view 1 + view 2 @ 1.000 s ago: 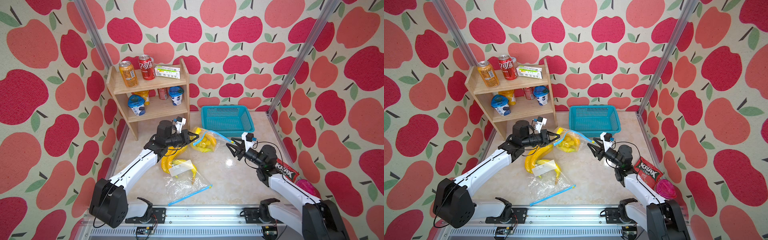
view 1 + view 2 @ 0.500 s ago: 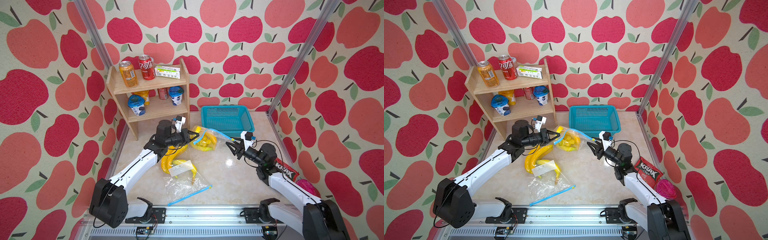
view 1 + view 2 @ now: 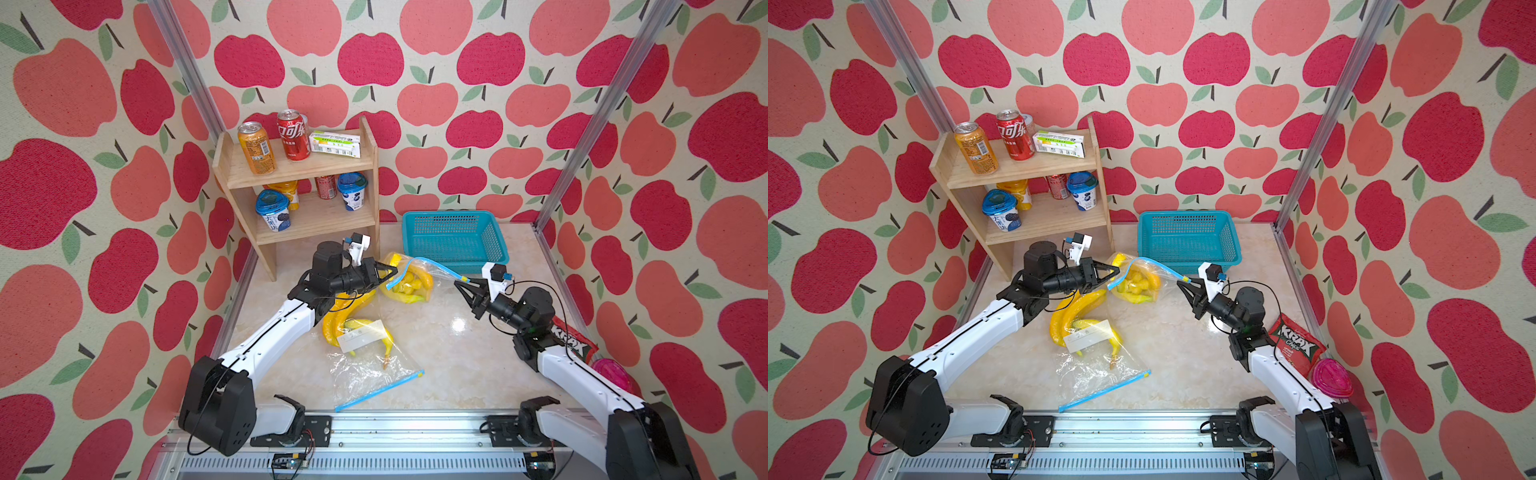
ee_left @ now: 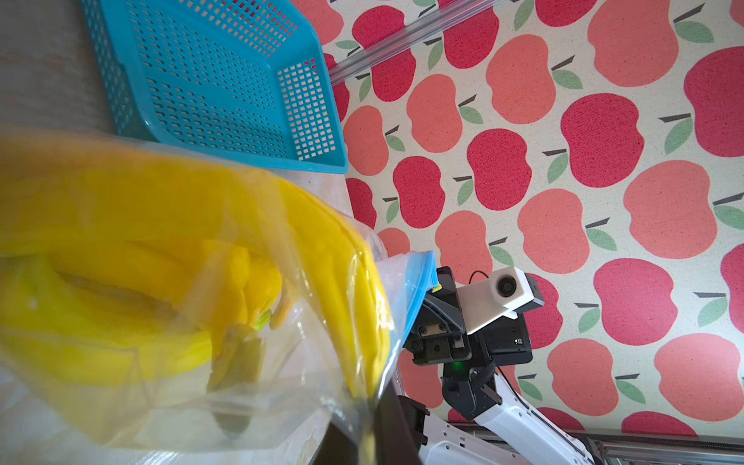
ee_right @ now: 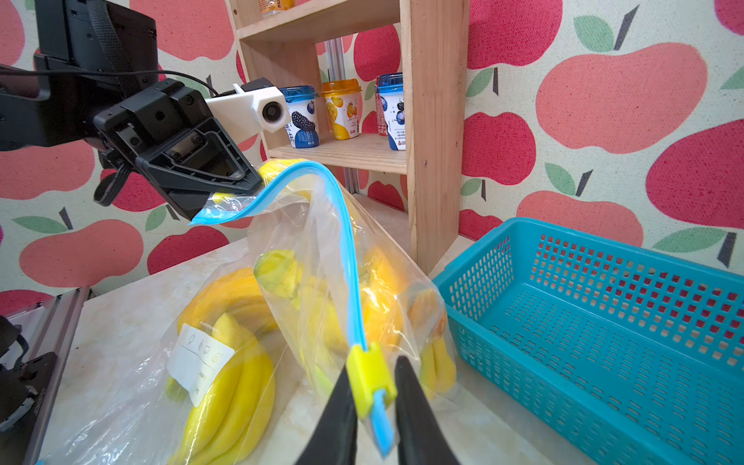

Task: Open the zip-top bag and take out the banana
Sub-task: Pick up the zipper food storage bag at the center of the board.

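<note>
Fingertips of the right gripper stand either side of the yellow slider, drawn in narrow. One black finger is against its flank, the other a sliver off, and whether that's a true pinch I cannot tell. Across the way, the left gripper is clamped on the far corner of the blue zip strip, with no daylight between those jaws.

So the zip-top bag hangs between the two arms with its top held up above the desk. It sits toward the back edge, between the wooden shelf and the teal basket, just off the basket's front left corner. The banana bunch sits low in the bag's belly, yellow through the plastic.

Now the geometry that matters: the strip's long axis arcs from the left pinch up and over, then down to the slider at the right arm's end. The right arm is on the slider and the left is the anchor. By my reading the slider has to run along that strip toward the left gripper, so the pull should follow the arc, not cut across it. A second bag with more bananas lies flat nearer the front edge, apart from all this.
</note>
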`<state>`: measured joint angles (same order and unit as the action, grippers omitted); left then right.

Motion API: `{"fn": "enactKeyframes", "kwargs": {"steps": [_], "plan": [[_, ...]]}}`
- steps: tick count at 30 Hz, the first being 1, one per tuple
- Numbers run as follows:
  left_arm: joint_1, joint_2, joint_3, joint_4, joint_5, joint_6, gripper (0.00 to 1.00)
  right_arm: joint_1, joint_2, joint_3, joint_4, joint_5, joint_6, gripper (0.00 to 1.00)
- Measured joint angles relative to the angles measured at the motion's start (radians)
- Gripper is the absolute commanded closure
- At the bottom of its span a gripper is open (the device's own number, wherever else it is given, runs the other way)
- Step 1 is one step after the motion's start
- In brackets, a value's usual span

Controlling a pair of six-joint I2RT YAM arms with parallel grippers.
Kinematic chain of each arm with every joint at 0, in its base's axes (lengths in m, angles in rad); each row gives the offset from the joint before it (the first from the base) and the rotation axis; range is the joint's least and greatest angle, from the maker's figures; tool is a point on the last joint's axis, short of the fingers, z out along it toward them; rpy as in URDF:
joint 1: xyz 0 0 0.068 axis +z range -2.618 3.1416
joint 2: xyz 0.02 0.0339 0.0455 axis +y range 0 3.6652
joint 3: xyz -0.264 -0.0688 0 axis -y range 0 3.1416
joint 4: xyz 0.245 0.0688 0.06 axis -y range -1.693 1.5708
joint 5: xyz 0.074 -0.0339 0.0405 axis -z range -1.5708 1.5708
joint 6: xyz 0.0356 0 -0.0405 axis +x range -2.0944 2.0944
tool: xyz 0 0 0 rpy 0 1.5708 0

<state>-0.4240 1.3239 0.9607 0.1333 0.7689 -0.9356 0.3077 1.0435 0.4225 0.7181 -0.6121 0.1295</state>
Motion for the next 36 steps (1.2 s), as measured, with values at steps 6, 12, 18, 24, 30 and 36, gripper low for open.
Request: {"fn": "enactKeyframes", "kwargs": {"steps": [6, 12, 18, 24, 30, 36], "plan": [[0.001, 0.000, -0.001, 0.010, 0.004, -0.017, 0.80, 0.006, -0.074, 0.024, -0.089, -0.008, -0.014, 0.96], [0.010, -0.010, -0.001, -0.011, -0.002, 0.019, 0.08, 0.015, -0.090, 0.122, -0.292, -0.016, -0.093, 0.98], [0.019, -0.098, 0.061, -0.255, -0.051, 0.245, 0.02, 0.019, -0.090, 0.313, -0.592, -0.024, -0.254, 0.99], [0.016, -0.183, 0.251, -0.450, -0.102, 0.616, 0.03, 0.019, -0.053, 0.517, -0.808, -0.063, -0.384, 0.99], [-0.051, -0.233, 0.299, -0.481, -0.125, 0.999, 0.02, 0.020, 0.043, 0.682, -0.987, -0.143, -0.463, 0.99], [-0.159, -0.113, 0.311, -0.433, -0.121, 1.257, 0.04, 0.027, 0.083, 0.720, -1.080, -0.181, -0.504, 0.99]]}}
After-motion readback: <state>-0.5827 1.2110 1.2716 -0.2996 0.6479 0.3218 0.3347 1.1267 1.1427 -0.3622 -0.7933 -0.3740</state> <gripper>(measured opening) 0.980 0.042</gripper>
